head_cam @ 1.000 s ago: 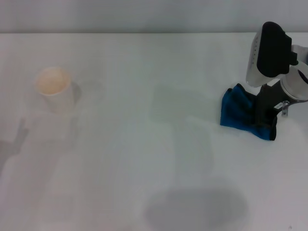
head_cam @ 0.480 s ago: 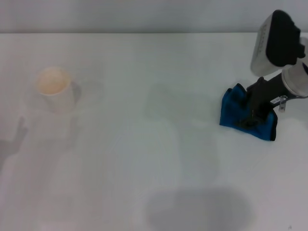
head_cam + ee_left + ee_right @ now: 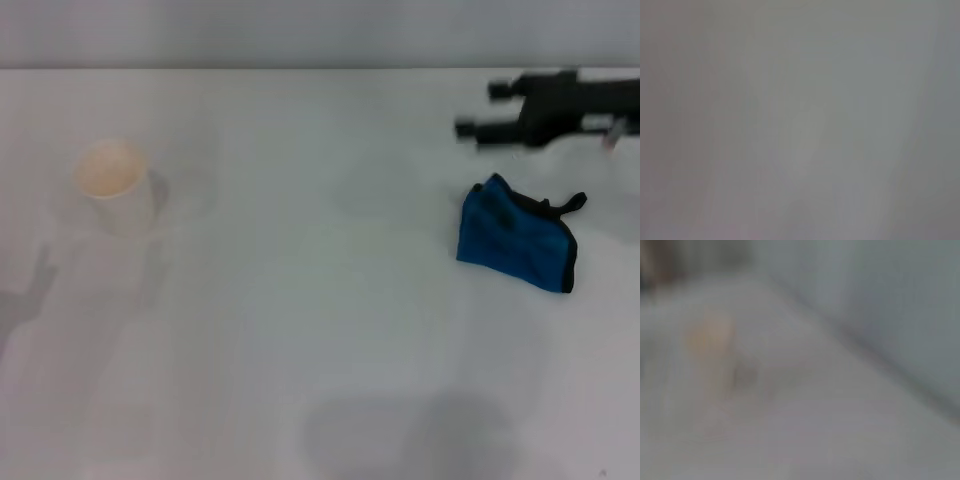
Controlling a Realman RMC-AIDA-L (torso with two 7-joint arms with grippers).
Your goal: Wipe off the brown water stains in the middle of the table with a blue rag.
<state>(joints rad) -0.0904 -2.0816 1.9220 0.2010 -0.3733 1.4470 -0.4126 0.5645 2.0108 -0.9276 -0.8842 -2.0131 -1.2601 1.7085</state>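
The blue rag (image 3: 515, 243) lies crumpled on the white table (image 3: 300, 300) at the right, its black loop sticking out at the far corner. Nothing touches it. My right gripper (image 3: 480, 108) hovers beyond the rag near the table's back right. Its dark fingers (image 3: 468, 128) point left and stand apart with nothing between them. The brown water stains do not show on the table's middle in the head view. My left gripper is out of view; only a faint shadow falls on the table's left edge.
A whitish cup (image 3: 112, 182) with tan inside stands at the left of the table; a blurred tan blob (image 3: 710, 337) in the right wrist view is probably this cup. The table's back edge (image 3: 300, 68) meets a grey wall.
My right gripper was down on the rag; it has let go, risen and swung toward the back, fingers now pointing left. The rag stays on the table.
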